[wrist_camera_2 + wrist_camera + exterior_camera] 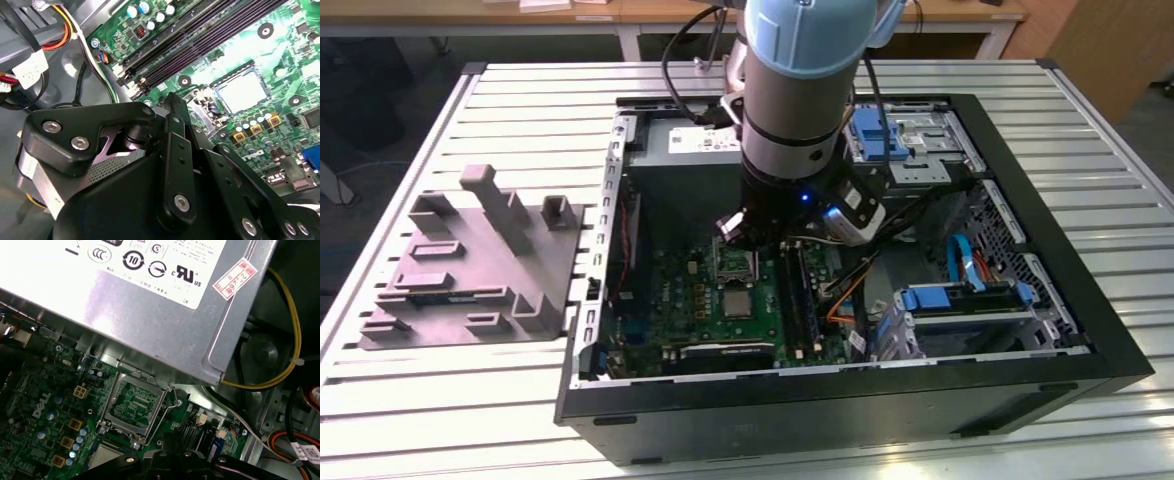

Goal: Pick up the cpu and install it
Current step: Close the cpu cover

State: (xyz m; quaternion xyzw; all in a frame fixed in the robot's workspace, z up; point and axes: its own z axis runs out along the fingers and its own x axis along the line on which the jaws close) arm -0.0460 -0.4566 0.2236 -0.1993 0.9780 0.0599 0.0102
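cpu [243, 92]: lies flat in socket on green board [720, 310], load frame [131, 405] hinged open above it
pincer [172, 107]: hovers near socket, nothing seen held; shut

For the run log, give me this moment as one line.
arm: inside the open case | tool: above green board | cpu: lying in socket | socket frame: flipped open

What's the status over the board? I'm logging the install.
Gripper low over green circuit board. Small flat silvery-grey square cpu lying in black socket, apart from gripper. Hinged metal frame beside it stands open.
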